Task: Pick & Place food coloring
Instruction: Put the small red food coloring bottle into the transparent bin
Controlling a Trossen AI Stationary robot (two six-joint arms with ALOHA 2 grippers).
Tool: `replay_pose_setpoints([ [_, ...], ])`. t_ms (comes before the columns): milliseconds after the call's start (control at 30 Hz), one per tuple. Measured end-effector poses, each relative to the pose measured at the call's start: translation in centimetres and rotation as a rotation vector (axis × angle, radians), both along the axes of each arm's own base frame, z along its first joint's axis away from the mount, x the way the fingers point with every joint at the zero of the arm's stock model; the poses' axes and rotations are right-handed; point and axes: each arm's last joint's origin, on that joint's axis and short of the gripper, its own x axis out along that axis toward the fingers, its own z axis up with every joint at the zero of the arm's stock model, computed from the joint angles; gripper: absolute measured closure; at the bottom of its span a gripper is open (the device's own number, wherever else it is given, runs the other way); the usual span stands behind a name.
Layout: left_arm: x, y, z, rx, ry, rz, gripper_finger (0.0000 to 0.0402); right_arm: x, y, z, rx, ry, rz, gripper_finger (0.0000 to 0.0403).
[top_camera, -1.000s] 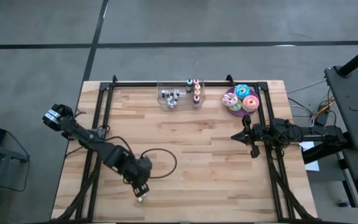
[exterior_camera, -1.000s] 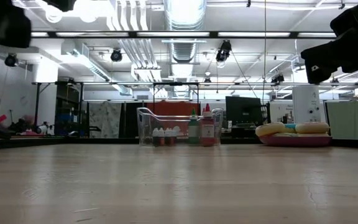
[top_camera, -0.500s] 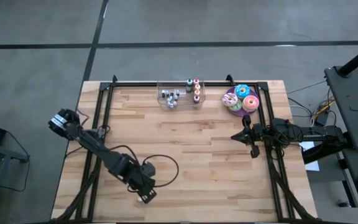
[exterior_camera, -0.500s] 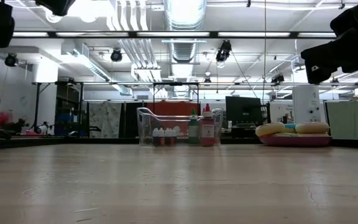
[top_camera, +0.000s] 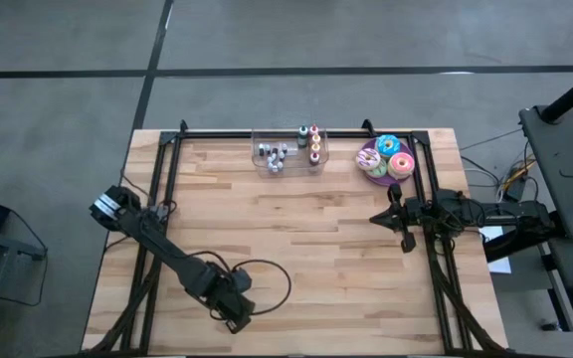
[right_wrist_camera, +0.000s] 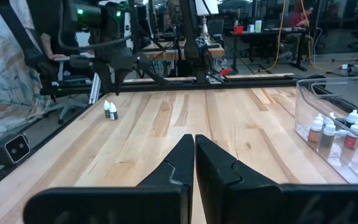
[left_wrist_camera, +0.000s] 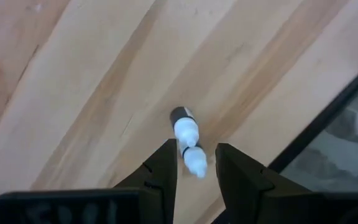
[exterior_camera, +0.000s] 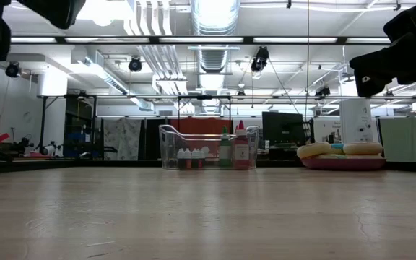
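Just ahead of the left gripper [left_wrist_camera: 194, 163], fingers [left_wrist_camera: 163, 165] parted and holding nothing: two food coloring bottles [left_wrist_camera: 188, 140] upright on the counter [top_camera: 316, 249]; right gripper [right_wrist_camera: 194, 158] closed, far off.

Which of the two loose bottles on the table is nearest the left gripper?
The white-capped bottle between the open left gripper's fingertips; the other bottle, dark body showing, stands just beyond them.

High view: left claw [top_camera: 235, 320] covers whatever sits beneath it at the table's [top_camera: 296, 259] near edge. Small bottles [top_camera: 277, 155] in the clear bin [top_camera: 288, 151] are too tiny to count or tell cap colours. Left wrist view: two small bottles [left_wrist_camera: 187, 140] between the fingers; contact can't be judged. Low view: left claw cut off at the top.
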Motion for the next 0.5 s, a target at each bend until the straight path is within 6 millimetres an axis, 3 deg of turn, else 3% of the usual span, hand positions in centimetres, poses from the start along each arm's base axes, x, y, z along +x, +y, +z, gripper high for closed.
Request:
replay_pose_setpoints([
  [300,0.2,-1.1,-2.0,0.036,0.052,0.063,0.0319,0.0,0.0,0.0,0.000,-0.001,0.000,0.0394],
  [500,0.2,-1.2,-2.3,0.059,0.046,0.060,0.0319,0.0,0.0,0.0,0.000,-0.001,0.000,0.0394],
])
